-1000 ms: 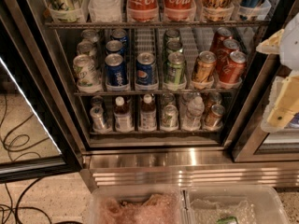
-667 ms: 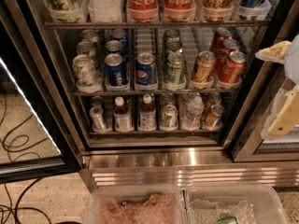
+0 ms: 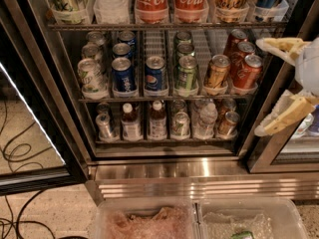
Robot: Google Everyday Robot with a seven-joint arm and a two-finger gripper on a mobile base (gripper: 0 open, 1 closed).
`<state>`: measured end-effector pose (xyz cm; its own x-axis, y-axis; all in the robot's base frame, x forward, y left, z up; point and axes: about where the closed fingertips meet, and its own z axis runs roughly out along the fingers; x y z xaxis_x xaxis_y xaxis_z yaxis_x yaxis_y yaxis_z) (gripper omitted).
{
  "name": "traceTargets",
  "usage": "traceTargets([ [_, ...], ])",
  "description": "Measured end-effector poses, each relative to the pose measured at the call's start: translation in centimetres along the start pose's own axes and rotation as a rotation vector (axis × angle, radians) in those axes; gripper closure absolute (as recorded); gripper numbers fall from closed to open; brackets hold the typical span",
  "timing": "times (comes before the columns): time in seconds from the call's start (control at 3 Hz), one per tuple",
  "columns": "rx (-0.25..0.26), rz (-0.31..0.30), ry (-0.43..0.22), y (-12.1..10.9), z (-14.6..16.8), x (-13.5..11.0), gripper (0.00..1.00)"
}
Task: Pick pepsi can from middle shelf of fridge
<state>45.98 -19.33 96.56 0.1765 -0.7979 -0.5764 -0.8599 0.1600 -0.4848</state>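
Observation:
The fridge (image 3: 164,169) stands open in front of me. Its middle shelf (image 3: 164,97) is a wire rack lined with cans. The pepsi can (image 3: 155,75), dark blue with a silver top, stands at the front of a lane left of centre. More dark blue cans (image 3: 123,73) fill the lane to its left. Green cans (image 3: 185,72) and orange-red cans (image 3: 246,72) stand to its right. My gripper (image 3: 260,87) is at the right edge, in front of the fridge's right frame. It is open and empty, well to the right of the pepsi can.
The top rack holds Coca-Cola cans (image 3: 152,1). The bottom rack holds small bottles (image 3: 158,119). The open glass door (image 3: 30,133) is on the left, with cables (image 3: 15,153) on the floor. Two clear plastic bins (image 3: 199,220) sit below the ribbed steel base.
My gripper has shifted slightly to the left, toward the fridge opening. The cans have not moved.

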Motion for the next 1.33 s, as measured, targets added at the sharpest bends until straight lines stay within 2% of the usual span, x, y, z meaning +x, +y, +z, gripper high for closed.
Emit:
traceTargets([
  [0.33,0.003,-0.055,-0.073,0.0,0.1,-2.3,0.00],
  [0.67,-0.017,-0.053,-0.070,0.2,0.6,-2.6,0.00],
  [1.0,-0.056,-0.049,-0.098,0.8,2.8,-3.8,0.00],
  [1.33,-0.056,-0.028,-0.125,1.2,5.3,-4.9,0.00],
])
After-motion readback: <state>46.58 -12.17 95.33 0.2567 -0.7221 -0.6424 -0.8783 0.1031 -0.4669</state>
